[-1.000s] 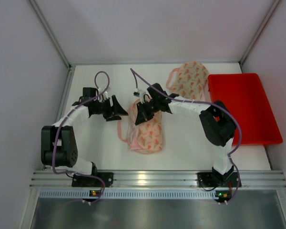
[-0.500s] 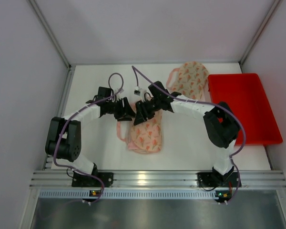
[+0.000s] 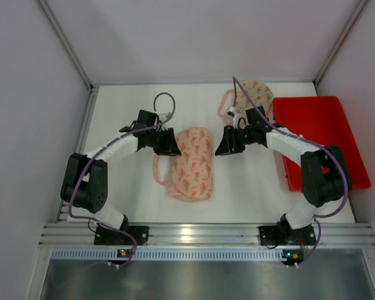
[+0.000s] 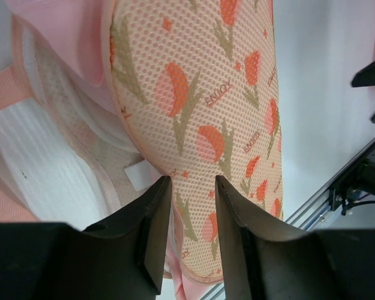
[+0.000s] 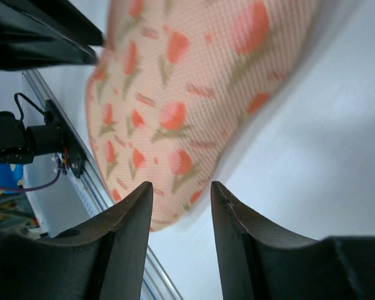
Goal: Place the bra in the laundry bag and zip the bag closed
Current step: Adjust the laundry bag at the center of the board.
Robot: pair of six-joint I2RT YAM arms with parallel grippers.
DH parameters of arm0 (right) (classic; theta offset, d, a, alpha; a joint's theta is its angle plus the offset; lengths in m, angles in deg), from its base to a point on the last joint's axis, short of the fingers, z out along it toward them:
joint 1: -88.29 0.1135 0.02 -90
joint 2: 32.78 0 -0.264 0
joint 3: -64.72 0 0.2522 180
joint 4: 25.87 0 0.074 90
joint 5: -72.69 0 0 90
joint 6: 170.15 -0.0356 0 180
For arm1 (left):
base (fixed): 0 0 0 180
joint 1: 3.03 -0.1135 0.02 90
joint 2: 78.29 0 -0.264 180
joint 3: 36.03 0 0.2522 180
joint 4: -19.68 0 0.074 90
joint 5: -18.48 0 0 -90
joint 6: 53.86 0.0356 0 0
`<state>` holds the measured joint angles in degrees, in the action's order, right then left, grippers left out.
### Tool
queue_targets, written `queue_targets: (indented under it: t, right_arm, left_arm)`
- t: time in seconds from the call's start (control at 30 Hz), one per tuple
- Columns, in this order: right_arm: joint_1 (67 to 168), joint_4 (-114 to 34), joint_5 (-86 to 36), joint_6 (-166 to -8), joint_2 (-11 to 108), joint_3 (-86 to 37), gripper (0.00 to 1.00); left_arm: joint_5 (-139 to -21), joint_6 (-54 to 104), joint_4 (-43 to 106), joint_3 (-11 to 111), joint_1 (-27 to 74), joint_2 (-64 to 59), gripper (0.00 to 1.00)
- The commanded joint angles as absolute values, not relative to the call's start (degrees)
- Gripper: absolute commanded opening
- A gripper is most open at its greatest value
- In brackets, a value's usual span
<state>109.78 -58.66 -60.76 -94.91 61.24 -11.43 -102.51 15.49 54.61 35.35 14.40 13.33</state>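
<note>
Top external view: the laundry bag [image 3: 197,159], tulip-print mesh, lies between the two arms with its long axis running near to far, square across the line from one gripper to the other. The left gripper [image 3: 174,146] is the nearer: the bag sits straight ahead of its tips, with the far-left edge of the mesh right at them. From the left wrist its fingers [image 4: 151,225] stand a little apart with nothing clamped between them, and the bag's seam lies just past the gap. The bra [image 4: 69,37] shows as pink fabric ahead and to the left of those fingers, tucked under the mesh flap with a strap trailing out (how much of it is inside I cannot tell).

The right gripper [image 3: 220,147] hangs off the bag's other long side with bare table [image 3: 250,181] between; its jaws are apart and empty, and the mesh lies ahead of them. Behind it sit a red tray [image 3: 325,125] and a second printed piece [image 3: 253,100] that I cannot identify.

A second ago the right gripper was shut over the bag's far end and the left one stood wider open, back from the edge. Since then the right has let go and drawn off sideways, and the left has moved in while narrowing its jaws. My guess is that the next pinch falls to the left arm, at that edge
</note>
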Motion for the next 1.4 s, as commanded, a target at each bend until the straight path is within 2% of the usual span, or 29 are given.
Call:
queue_targets:
  t: [0.0,0.17,0.3,0.57,0.73,0.8,0.83,0.87,1.0,1.2,1.37]
  right_arm:
    - [107.7,-55.6,-62.8,-97.9,61.3,-6.7,0.43]
    - [106.5,-52.6,-64.2,-100.1,63.4,-3.4,0.47]
    - [106.6,-51.1,-65.3,-102.6,66.5,-4.2,0.47]
    - [106.6,-45.7,-66.4,-105.1,71.8,-3.6,0.47]
    - [106.7,-43.8,-66.5,-105.5,73.7,-3.9,0.48]
    - [106.7,-44.0,-66.4,-105.5,74.6,-4.2,0.48]
    - [106.7,-44.1,-66.4,-105.4,75.1,-4.5,0.49]
    - [106.7,-44.1,-66.3,-105.5,75.2,-4.7,0.49]
    - [106.8,-44.0,-66.0,-105.3,75.5,-4.7,0.49]
    - [107.6,-40.2,-66.1,-106.9,74.7,-3.6,0.48]
    - [108.5,-26.8,-68.1,-113.5,76.2,-2.5,0.47]
  left_arm:
    - [-98.2,20.3,58.0,38.6,16.0,13.6,0.38]
    - [-96.0,22.6,61.0,41.2,16.5,16.3,0.32]
    - [-93.9,23.9,63.0,42.4,16.4,18.0,0.32]
    - [-96.6,23.7,63.0,41.8,16.8,18.5,0.38]
    - [-97.5,24.1,63.0,42.0,16.7,19.8,0.28]
    - [-97.1,24.7,63.0,42.2,16.7,20.8,0.17]
    - [-96.8,25.9,63.0,42.2,16.6,21.5,0.04]
    - [-96.1,26.9,63.4,42.6,16.3,23.2,0.00]
    - [-91.1,28.8,63.3,42.4,13.4,27.3,0.00]
    - [-91.1,29.9,63.4,41.9,11.8,31.8,0.00]
    - [-90.9,30.5,63.4,41.4,11.7,33.7,0.00]
